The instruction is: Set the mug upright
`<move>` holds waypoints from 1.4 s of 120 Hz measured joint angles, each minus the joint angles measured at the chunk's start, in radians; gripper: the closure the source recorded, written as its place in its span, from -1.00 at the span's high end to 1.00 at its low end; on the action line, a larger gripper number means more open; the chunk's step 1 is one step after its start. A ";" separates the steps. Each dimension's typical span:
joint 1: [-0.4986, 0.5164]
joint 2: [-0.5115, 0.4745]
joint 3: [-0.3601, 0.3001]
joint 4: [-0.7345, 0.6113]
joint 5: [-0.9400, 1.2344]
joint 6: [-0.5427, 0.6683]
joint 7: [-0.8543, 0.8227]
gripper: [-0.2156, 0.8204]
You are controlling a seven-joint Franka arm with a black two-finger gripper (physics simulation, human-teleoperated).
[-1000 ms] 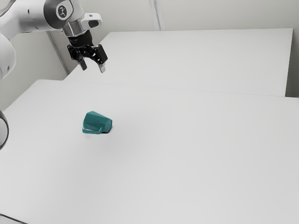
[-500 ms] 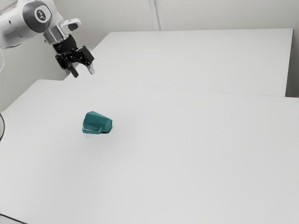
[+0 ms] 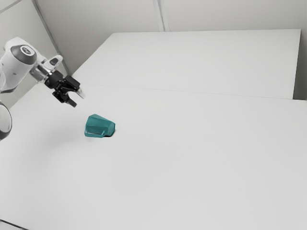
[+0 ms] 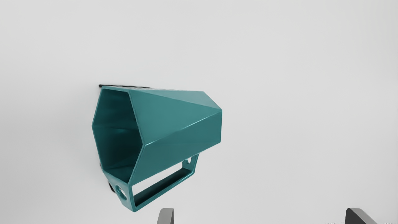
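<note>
Teal mug (image 3: 100,126) lies on side on white table (image 3: 192,167), handle (image 4: 164,188) toward black gripper (image 3: 78,99). Gripper near mug, seemingly above table, jaws wide.

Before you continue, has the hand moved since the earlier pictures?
Yes: against the unmoved mug, my hand has come lower and toward the exterior view's left.

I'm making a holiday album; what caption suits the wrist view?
A teal, faceted mug lies on its side on the table, its handle toward the open fingers.
</note>
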 joint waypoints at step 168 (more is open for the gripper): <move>-0.012 0.145 -0.009 -0.028 -0.182 0.045 0.270 -0.86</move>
